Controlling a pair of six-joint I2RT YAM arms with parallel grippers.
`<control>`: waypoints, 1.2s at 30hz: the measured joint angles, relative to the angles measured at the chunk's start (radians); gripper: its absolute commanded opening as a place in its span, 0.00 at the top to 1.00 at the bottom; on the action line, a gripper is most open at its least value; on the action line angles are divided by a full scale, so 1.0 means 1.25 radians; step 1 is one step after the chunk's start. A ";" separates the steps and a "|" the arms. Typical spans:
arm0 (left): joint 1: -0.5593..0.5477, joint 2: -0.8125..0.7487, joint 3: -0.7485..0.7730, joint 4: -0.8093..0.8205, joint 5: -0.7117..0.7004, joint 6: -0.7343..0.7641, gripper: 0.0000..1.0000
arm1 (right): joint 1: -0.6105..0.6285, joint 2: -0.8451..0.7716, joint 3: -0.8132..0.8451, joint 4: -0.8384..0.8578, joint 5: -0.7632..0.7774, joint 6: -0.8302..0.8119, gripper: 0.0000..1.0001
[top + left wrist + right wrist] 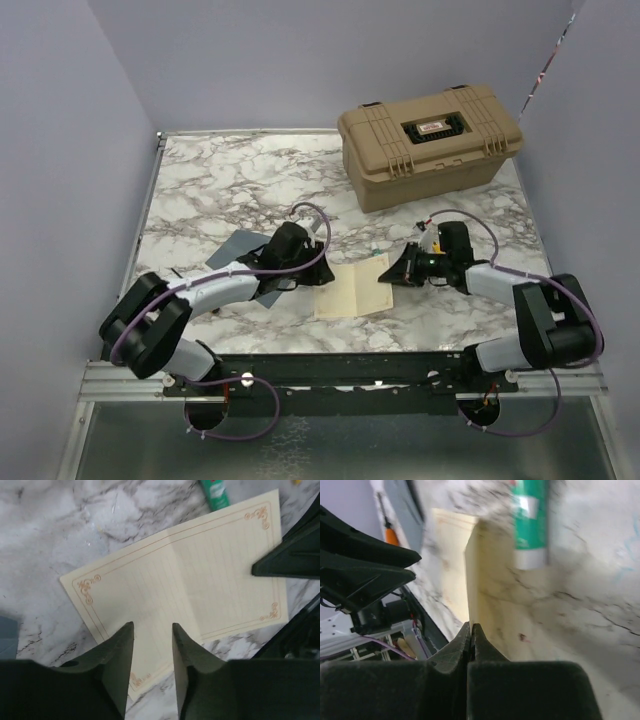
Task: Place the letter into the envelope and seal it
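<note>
Two arms meet at the letter (352, 290) on the table (200, 190); the envelope (238, 247) lies partly under the left one. Left wrist: left gripper (152, 627) stands partly open over the letter's near edge. Right wrist: right gripper (470, 627) is pinched closed on the letter's edge.

We find the top camera high at the near edge, looking down over the whole table (220, 190); both wrist cameras sit close to the letter (352, 290), which all three share
</note>
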 measured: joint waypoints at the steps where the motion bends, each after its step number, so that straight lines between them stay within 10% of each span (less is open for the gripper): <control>1: 0.000 -0.029 0.015 -0.026 -0.022 -0.003 0.25 | 0.000 -0.028 0.008 -0.010 0.003 0.006 1.00; 5: 0.000 -0.144 0.096 -0.084 -0.104 -0.028 0.01 | 0.000 -0.136 0.069 -0.030 0.003 0.047 1.00; 16: 0.000 -0.345 0.322 -0.142 -0.325 -0.146 0.01 | 0.000 -0.248 0.267 0.172 0.008 0.356 1.00; 33: 0.000 -0.306 0.290 -0.057 -0.278 -0.837 0.01 | 0.071 -0.149 0.438 0.508 0.174 0.702 1.00; 36: 0.000 -0.310 0.257 -0.018 -0.294 -0.935 0.20 | 0.088 -0.136 0.438 0.529 0.187 0.719 1.00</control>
